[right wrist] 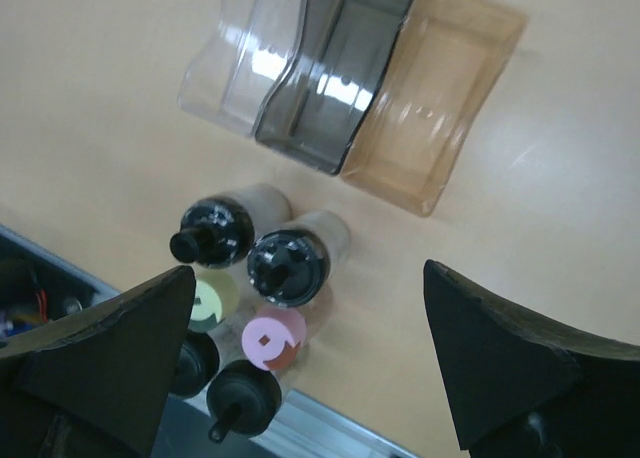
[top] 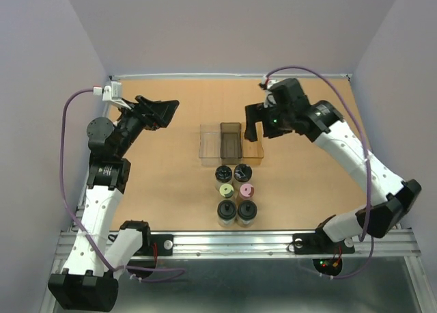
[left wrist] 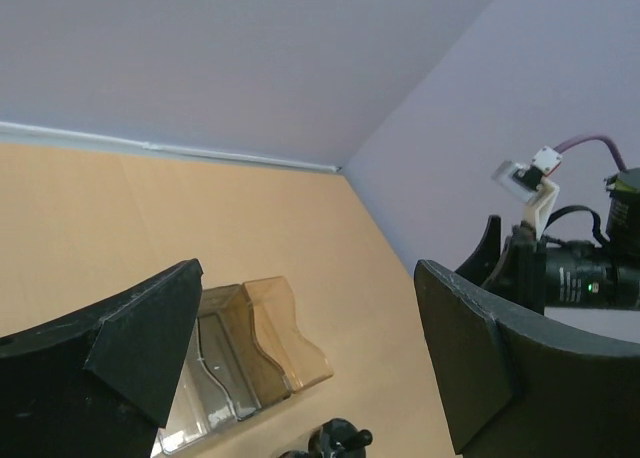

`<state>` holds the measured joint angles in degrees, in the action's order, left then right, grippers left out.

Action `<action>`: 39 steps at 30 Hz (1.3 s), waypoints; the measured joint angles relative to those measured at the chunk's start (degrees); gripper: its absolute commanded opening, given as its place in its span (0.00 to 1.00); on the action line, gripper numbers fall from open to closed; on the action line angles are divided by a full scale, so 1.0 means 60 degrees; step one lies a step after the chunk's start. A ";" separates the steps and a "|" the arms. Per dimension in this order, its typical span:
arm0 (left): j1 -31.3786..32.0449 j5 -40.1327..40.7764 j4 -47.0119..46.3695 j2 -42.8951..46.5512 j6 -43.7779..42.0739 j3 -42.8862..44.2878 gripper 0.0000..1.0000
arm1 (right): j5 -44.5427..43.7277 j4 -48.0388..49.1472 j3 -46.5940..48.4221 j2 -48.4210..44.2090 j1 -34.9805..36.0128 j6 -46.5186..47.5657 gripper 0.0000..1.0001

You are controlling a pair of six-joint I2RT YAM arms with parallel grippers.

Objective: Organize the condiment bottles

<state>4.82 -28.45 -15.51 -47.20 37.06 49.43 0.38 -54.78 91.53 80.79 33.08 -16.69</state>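
Six small clear jars stand in a two-by-three block in front of the rack. In the top view four have black caps (top: 222, 173) (top: 243, 171) (top: 226, 209) (top: 246, 210), one is yellow-green (top: 224, 188) and one is pink (top: 246, 190). The right wrist view shows the pink cap (right wrist: 273, 338), the yellow-green cap (right wrist: 210, 303) and black caps (right wrist: 287, 266). My right gripper (top: 254, 132) hangs open and empty over the rack's right end, above the jars (right wrist: 307, 270). My left gripper (top: 167, 113) is open and empty, raised at the back left (left wrist: 308, 268).
The clear brownish three-compartment rack (top: 231, 143) lies empty behind the jars; it also shows in the right wrist view (right wrist: 350, 88) and the left wrist view (left wrist: 240, 358). Purple walls enclose the table on three sides. A metal rail (top: 232, 243) runs along the near edge.
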 measured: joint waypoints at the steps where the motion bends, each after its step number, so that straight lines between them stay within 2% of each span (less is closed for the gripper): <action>1: 0.0000 0.0117 0.0321 -0.0069 -0.0197 0.0149 0.99 | -0.0091 -0.0080 0.0004 0.0186 0.0233 -0.0004 1.00; 6: 0.0000 0.0586 0.1373 -0.0109 -0.0845 0.0579 0.99 | -0.1570 -0.0889 0.0004 0.1235 0.1610 -0.0280 1.00; 10: 0.0000 0.0874 0.2393 -0.0186 -0.1362 0.1082 0.99 | -0.2007 -0.1115 0.0004 0.1472 0.2197 -0.0543 1.00; 19: 0.0018 0.1570 0.4153 -0.0321 -0.2222 0.1344 0.99 | -0.2018 -0.0863 -0.0612 0.1453 0.2703 -0.0969 1.00; 27: 0.0018 0.1949 0.4707 -0.0288 -0.2626 0.1341 0.99 | -0.2004 -0.0426 -0.1231 0.1708 0.3067 -0.1220 1.00; 39: 0.0018 0.2240 0.5005 -0.0222 -0.2863 0.1319 0.99 | -0.2397 0.0284 -0.1985 0.2255 0.3107 -0.1515 0.86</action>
<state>4.93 -15.00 14.52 -48.53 19.88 57.34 -14.00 -53.08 79.61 94.32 51.72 -25.78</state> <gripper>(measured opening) 0.986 0.883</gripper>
